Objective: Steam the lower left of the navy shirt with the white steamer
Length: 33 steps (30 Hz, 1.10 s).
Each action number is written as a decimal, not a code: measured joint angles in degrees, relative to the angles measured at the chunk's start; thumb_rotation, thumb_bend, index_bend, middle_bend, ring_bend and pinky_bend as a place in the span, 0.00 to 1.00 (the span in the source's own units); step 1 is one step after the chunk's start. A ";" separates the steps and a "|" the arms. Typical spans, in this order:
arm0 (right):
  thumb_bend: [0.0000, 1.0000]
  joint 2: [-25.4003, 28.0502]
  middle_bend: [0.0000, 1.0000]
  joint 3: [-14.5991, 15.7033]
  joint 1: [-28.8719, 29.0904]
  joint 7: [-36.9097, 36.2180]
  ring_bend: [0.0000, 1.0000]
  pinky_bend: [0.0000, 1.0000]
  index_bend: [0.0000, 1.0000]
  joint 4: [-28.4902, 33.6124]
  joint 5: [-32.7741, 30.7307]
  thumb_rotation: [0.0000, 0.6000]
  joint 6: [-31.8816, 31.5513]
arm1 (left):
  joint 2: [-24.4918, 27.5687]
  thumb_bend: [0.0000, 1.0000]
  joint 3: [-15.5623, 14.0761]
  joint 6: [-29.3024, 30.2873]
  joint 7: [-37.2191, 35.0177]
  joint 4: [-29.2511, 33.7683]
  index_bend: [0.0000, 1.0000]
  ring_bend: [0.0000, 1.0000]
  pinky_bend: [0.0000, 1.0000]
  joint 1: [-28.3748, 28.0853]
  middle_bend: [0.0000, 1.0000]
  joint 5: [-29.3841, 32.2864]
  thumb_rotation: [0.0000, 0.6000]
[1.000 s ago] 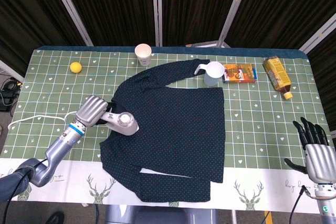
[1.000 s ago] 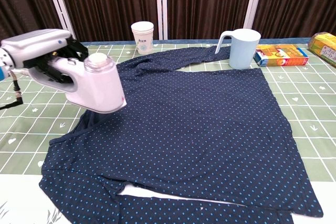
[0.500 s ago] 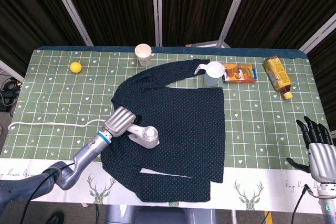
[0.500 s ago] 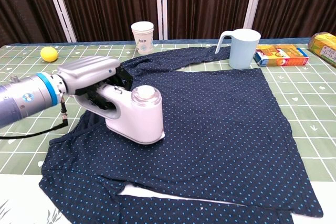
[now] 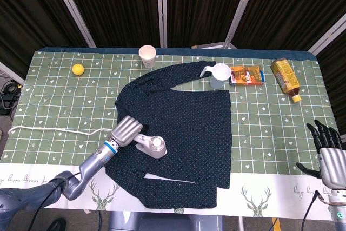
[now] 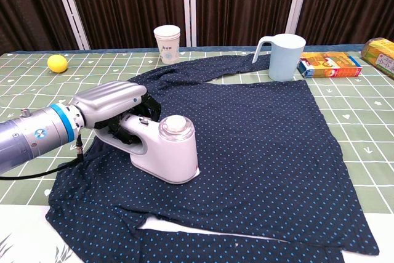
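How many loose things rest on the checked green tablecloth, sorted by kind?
Cups: 2, white paper cup, pale blue handled mug
Food and drink: 2, orange box, yellow-labelled bottle
Yellow ball: 1
Navy dotted shirt: 1
White steamer: 1
Total: 7

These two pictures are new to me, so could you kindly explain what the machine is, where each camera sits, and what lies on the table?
It is a robot with two metal arms, each ending in a five-finger hand, steered by a person. The head view looks down from above; the chest view looks across the table from lower down.

On the green checked tablecloth lies a navy shirt spread flat. The left hand grips the handle of the white steamer, which sits on the shirt's lower left part. The right hand hangs at the table's near right edge, fingers apart, holding nothing.

Also there: a paper cup, a pale blue jug, a lemon, an orange box, a yellow-labelled bottle and a white cord.
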State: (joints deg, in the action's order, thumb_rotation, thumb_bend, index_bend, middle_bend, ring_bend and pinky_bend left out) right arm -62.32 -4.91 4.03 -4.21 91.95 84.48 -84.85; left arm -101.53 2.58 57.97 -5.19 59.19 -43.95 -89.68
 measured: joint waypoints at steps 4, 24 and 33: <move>0.00 0.05 0.00 0.05 -0.04 -0.04 0.00 0.00 0.00 0.03 0.14 1.00 -0.09 | 0.37 0.66 -1.10 1.12 -1.19 0.22 0.95 0.88 1.00 0.23 0.95 -1.45 1.00; 0.00 0.07 0.00 0.23 -0.13 0.12 0.00 0.00 0.00 0.18 0.64 1.00 -0.42 | 0.35 0.56 -5.02 5.91 -4.40 -0.55 0.92 0.85 1.00 2.41 0.92 -5.31 1.00; 0.00 0.15 0.00 0.28 -0.22 0.09 0.00 0.00 0.00 0.34 0.78 1.00 -0.58 | 1.17 0.55 -5.29 5.66 -6.21 -2.55 0.92 0.85 1.00 3.15 0.91 -4.53 1.00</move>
State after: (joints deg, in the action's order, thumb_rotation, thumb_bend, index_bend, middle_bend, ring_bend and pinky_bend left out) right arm -62.17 -4.63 3.80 -4.12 92.29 85.26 -85.43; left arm -100.36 -2.72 63.63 -11.40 56.64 -40.80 -94.22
